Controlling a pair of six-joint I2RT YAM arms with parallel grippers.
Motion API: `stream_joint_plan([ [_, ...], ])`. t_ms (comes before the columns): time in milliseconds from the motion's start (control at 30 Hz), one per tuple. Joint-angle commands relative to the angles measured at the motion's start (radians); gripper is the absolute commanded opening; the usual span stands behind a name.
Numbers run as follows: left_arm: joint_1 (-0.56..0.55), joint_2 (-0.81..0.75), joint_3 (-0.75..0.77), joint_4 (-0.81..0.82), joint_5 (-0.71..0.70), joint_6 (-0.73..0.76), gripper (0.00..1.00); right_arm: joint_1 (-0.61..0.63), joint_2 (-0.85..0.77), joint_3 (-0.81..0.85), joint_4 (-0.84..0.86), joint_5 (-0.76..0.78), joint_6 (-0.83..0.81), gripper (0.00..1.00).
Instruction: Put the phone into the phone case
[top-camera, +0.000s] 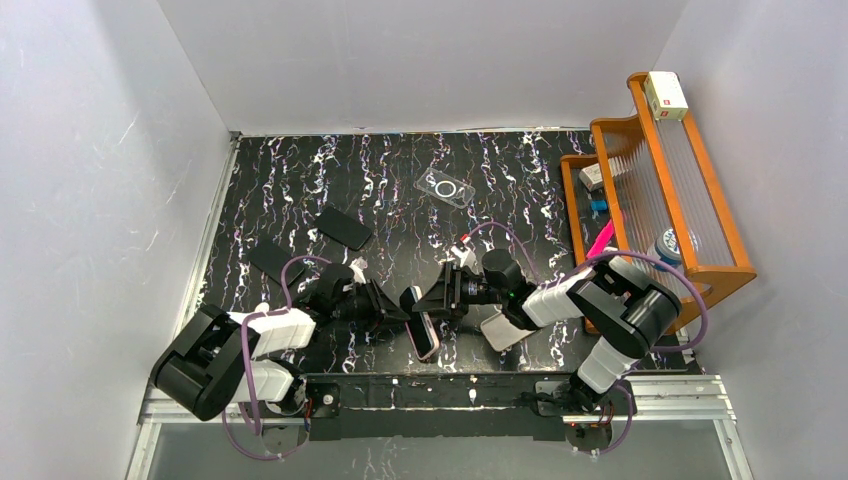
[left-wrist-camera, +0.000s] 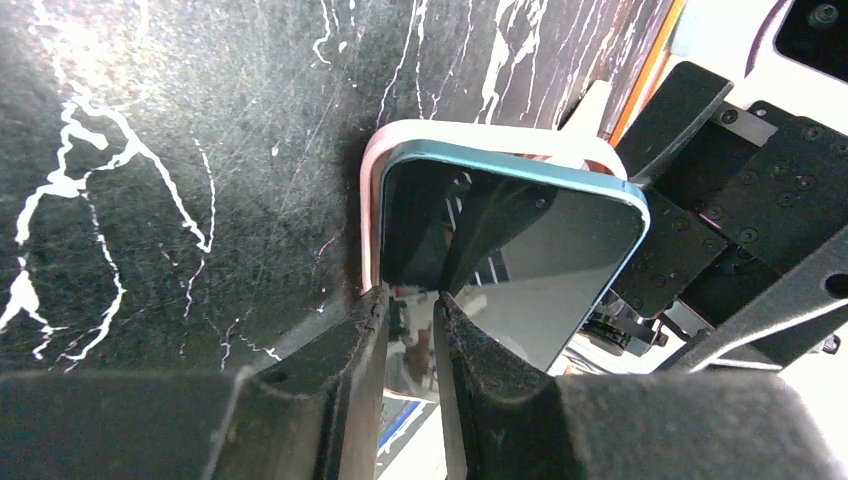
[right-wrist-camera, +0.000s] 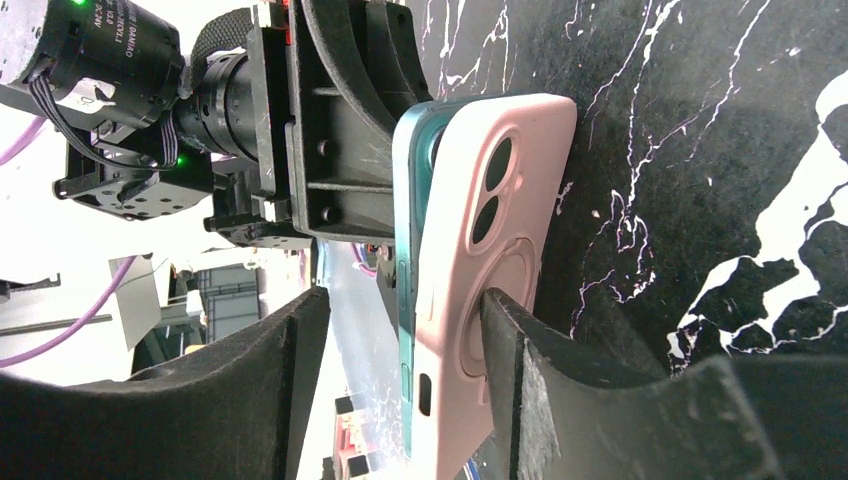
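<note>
The phone (top-camera: 418, 318), teal-edged with a dark screen, stands on edge just above the table between my two grippers. A pink phone case (top-camera: 430, 342) lies against its back. In the left wrist view my left gripper (left-wrist-camera: 410, 300) is nearly shut, with both fingertips against the phone's screen. My right gripper (right-wrist-camera: 400, 298) is open and straddles the phone and the case. One finger (right-wrist-camera: 510, 340) touches the back of the case (right-wrist-camera: 500, 200); the other stands clear of the screen. The phone's teal edge (right-wrist-camera: 405, 250) still stands proud of the case.
A clear case (top-camera: 445, 187) lies at the back middle. Two dark phones (top-camera: 345, 227) (top-camera: 277, 262) lie on the left, and a pale one (top-camera: 505, 330) under the right arm. A wooden rack (top-camera: 660, 190) with a small box (top-camera: 665, 95) stands at the right.
</note>
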Motion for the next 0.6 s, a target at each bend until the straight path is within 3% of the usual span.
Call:
stream_joint_plan([
  [0, -0.005, -0.014, 0.003, 0.028, 0.024, -0.004, 0.22, 0.007, 0.001, 0.01, 0.073, -0.014, -0.004, 0.63],
  [300, -0.005, -0.002, 0.019, 0.001, 0.015, 0.017, 0.29, 0.007, -0.01, 0.06, -0.139, 0.034, -0.097, 0.54],
  [367, -0.005, 0.003, 0.02, -0.004, 0.013, 0.022, 0.3, 0.008, -0.012, 0.067, -0.168, 0.041, -0.111, 0.43],
  [467, -0.005, 0.01, 0.026, -0.02, 0.005, 0.032, 0.33, 0.008, -0.022, 0.074, -0.218, 0.056, -0.139, 0.17],
  [567, -0.006, 0.024, 0.043, -0.06, -0.011, 0.061, 0.34, 0.008, -0.036, 0.091, -0.299, 0.09, -0.18, 0.02],
])
